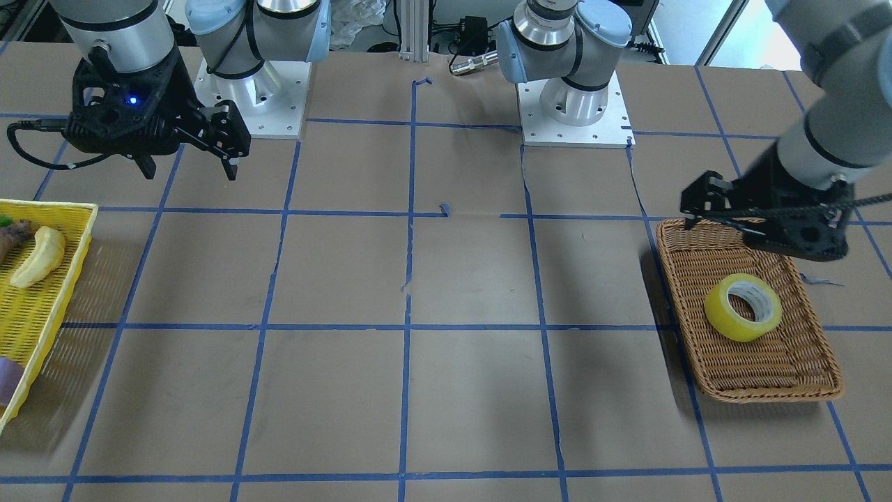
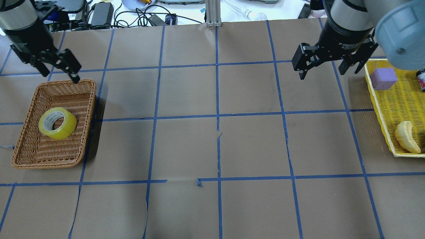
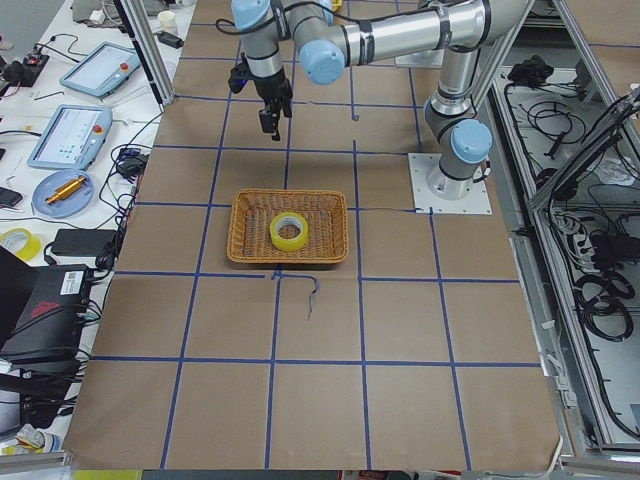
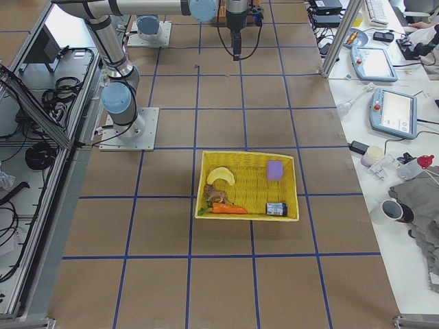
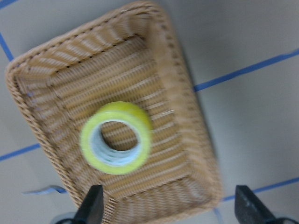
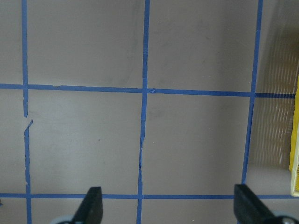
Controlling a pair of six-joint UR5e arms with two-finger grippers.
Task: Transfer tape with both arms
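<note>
The yellow roll of tape (image 1: 743, 307) lies flat in a brown wicker basket (image 1: 766, 394) on the robot's left side. It also shows in the overhead view (image 2: 57, 123), the left side view (image 3: 290, 231) and the left wrist view (image 5: 116, 138). My left gripper (image 2: 59, 74) is open and empty, high over the basket. In the left wrist view its fingertips (image 5: 93, 205) straddle the basket's near end, below the tape. My right gripper (image 2: 322, 73) is open and empty above bare table, next to the yellow tray; it also shows in the front view (image 1: 188, 171).
A yellow mesh tray (image 2: 375, 93) on the robot's right holds a pale banana-shaped item (image 2: 405, 136), a purple block (image 2: 383, 78) and other small items. Blue tape lines grid the brown table. The arm bases (image 1: 575, 104) stand at the robot's edge. Cables and devices lie beyond the far edge.
</note>
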